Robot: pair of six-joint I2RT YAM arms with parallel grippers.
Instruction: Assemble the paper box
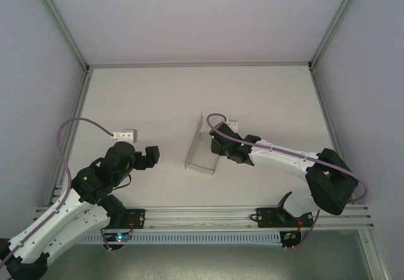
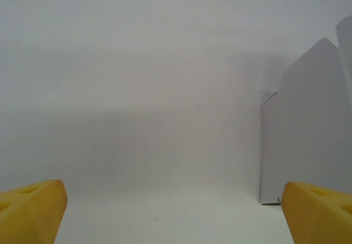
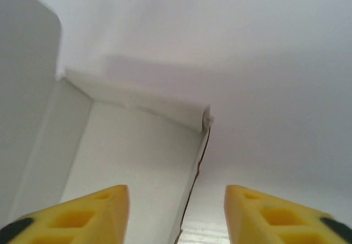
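Yellow fingertips (image 2: 30,208) of our left gripper (image 2: 175,214) are sitting spread wide, gripping nothing, with the paper box (image 2: 305,145) standing to the right. Right wrist: our right gripper (image 3: 176,214) is hanging parted, a box wall edge running between its fingers (image 3: 82,211), untouched. Up top, it's sitting on the table (image 1: 139,97). We're guessing a closing pinch could be crushing or tipping it. It's looking thin, white, half-folded, one panel upright.

white paper box (image 1: 203,159) — yellow jaws
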